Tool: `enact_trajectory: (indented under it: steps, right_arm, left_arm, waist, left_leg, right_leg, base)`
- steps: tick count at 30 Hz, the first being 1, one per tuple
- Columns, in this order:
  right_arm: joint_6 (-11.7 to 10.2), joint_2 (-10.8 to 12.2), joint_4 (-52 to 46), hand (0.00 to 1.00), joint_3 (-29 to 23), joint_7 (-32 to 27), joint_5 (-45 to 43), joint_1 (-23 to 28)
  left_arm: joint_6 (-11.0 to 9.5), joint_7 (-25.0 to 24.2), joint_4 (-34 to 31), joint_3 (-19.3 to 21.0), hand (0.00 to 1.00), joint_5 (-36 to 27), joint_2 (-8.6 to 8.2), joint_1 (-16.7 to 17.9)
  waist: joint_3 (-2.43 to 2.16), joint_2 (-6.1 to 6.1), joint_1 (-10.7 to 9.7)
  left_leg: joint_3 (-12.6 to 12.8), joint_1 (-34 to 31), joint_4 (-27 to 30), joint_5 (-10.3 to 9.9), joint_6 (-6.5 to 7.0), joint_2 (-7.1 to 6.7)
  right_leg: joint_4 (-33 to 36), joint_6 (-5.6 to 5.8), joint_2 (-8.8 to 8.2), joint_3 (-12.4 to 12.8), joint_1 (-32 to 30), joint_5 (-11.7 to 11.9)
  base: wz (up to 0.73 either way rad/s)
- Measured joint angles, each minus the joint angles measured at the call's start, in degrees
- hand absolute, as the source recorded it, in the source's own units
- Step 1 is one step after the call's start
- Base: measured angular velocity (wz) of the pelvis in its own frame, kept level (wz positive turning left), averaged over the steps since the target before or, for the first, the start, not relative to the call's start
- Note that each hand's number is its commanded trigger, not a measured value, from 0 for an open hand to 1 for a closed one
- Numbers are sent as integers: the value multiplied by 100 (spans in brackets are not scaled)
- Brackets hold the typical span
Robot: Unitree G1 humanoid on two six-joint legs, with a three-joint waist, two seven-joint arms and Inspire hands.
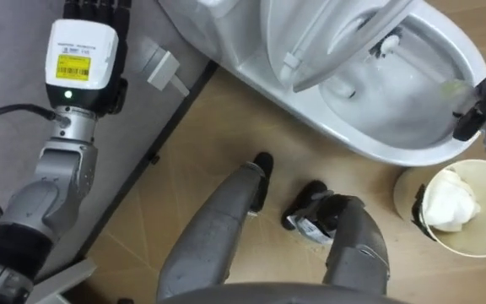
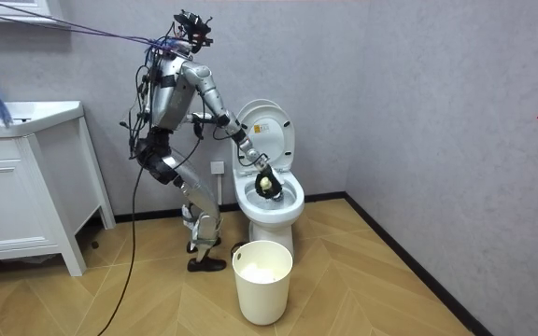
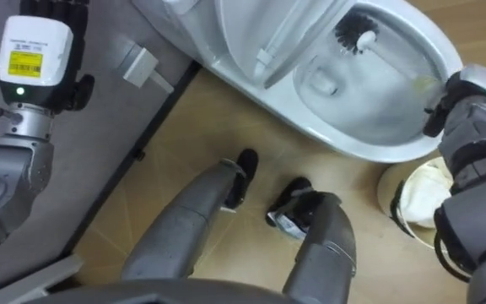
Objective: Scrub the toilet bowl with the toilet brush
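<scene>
robot stood by toilet (image 2: pixel 269 201), seat up. brush (image 3: pixel 357 34): head in bowl, far side. r. hand (image 3: pixel 458 97): at bowl's near rim, open/closed can't tell. l. hand (image 1: pixel 81 59): raised by wall, state can't tell. white bin (image 2: pixel 262 280): on floor, just beside toilet.

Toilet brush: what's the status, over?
Left hand raised by the wall. Right hand at the toilet rim. Brush head inside the bowl. Bin beside toilet, not blocking.
</scene>
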Motion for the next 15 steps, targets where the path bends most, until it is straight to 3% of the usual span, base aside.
enact_trajectory:
  steps: [1, 2, 3, 5, 8, 10, 15]
  right_arm:
    - [0, 1, 0, 100, 78, 53, -73, 16]
    - [37, 11, -4, 100, 280, 152, -238, 45]
    - [165, 30, -2, 100, 454, 212, -420, 89]
    - [321, 72, -4, 100, 541, 259, -534, 170]
    - [381, 194, -69, 100, 611, 253, -638, 261]
    - [468, 236, -103, 100, 613, 264, -663, 270]
    - [510, 318, -435, 100, 611, 244, -773, 490]
  left_arm:
    - [8, -19, 14, -26, 0, 0, -27, 0]
    - [44, -81, 21, -83, 0, 1, -83, -4]
    - [45, -109, 15, -111, 0, 9, -141, -13]
    - [48, -109, 32, -130, 0, 5, -171, -14]
    - [66, -127, 191, -130, 0, -4, -307, -49]
    - [70, -188, 179, -130, 0, -41, -314, -45]
    - [48, -198, 120, -138, 0, -331, -436, -80]
  waist:
    - [-7, 67, 26]
    - [-25, 211, 90]
    - [-40, 309, 177]
    - [-66, 368, 202]
    - [-56, 423, 220]
    - [-59, 495, 230]
    - [-67, 557, 79]
  left_leg:
    - [0, 0, -1, -2, 3, -6]
    - [-2, -4, -1, 0, 2, -12]
    - [1, -13, -2, 8, -4, -12]
    - [0, -26, -41, 9, -5, -27]
    - [-9, 58, -41, -46, 4, 35]
    - [-88, 93, -27, -89, -37, 85]
    - [-169, 194, -82, -122, -81, 169]
  right_leg:
    - [-1, 3, -6, 0, -2, 2]
    - [0, 11, -16, -11, -1, -3]
    - [0, 17, -16, -10, -11, -5]
    - [10, 38, -41, -24, -36, -25]
    - [-41, -42, 20, -71, 94, -44]
    - [-150, -54, 109, -143, 195, -48]
    - [-353, -80, 251, -238, 381, -68]
  base:
    - [-3]
    - [0]
    - [0]
    - [6]
    - [2]
    - [0]
    - [3]
